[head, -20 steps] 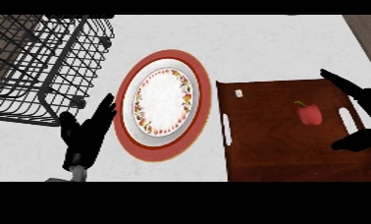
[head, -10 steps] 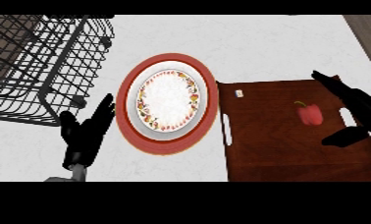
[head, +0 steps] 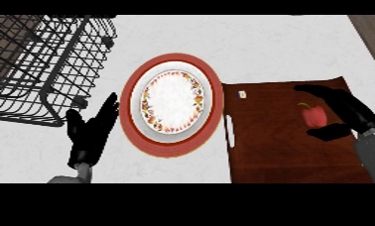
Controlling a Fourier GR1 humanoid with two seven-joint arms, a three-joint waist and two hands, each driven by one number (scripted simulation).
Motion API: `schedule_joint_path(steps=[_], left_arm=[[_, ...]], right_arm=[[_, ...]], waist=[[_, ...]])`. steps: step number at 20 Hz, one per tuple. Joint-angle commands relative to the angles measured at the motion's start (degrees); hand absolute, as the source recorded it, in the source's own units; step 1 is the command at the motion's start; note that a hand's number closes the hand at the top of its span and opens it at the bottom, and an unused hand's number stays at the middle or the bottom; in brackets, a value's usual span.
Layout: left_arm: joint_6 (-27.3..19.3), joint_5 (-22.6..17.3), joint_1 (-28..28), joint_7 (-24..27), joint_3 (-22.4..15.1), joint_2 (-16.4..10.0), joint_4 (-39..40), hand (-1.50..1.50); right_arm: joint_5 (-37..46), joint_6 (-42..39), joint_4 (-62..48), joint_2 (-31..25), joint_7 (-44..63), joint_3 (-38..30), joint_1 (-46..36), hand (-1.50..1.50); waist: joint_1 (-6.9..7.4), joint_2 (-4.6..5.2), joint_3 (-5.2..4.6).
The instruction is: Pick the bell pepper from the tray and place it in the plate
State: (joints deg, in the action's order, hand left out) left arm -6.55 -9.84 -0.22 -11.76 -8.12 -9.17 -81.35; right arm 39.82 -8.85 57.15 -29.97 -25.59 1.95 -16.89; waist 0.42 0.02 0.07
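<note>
Head view. We log:
- pepper point(head: 315, 116), one, on tray point(head: 282, 158) (one) at 3 o'clock, well apart from plate.
- plate point(head: 173, 100), one, centre, on red mat point(head: 157, 146).
- right hand point(head: 350, 108): spread, fingers and thumb flanking pepper, no pinch seen.
- left hand point(head: 92, 133): open, resting, 7 o'clock.
- basket point(head: 51, 66), one, 10 o'clock.

Risk, in our judgement: pepper rolls aside if fingers close off-centre.

Black left hand point(head: 89, 133), right hand point(head: 345, 107), grey forearm point(head: 81, 171)
</note>
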Motion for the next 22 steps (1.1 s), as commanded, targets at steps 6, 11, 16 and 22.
schedule_joint_path(steps=[6, 11, 16, 22], left_arm=[[2.38, 1.30, 3.62, 5.14, 0.98, 1.84, 2.76, 0.00], [1.87, 1.40, 2.94, 2.11, 1.73, 1.25, 0.41, 0.00], [2.26, 1.56, 1.15, -0.22, 0.91, 0.82, 0.17, 0.00], [2.43, 1.59, 0.48, -0.88, 0.54, 1.05, 0.90, 0.00]], right_arm=[[5.76, 6.74, -9.05, 0.54, -8.65, -1.68, -3.71, 1.50], [11.08, 9.91, 7.65, 11.65, 9.38, 5.08, 1.63, 1.50], [17.46, 11.92, 4.30, 24.33, 19.36, 11.29, 0.83, 1.50], [20.59, 19.15, 13.87, 29.48, 29.26, 15.62, -2.25, 1.50]], waist=[[-0.03, 0.07, -0.06], [-1.12, -0.55, -0.23], [1.96, -0.91, -0.75], [2.51, -2.24, -0.16]])
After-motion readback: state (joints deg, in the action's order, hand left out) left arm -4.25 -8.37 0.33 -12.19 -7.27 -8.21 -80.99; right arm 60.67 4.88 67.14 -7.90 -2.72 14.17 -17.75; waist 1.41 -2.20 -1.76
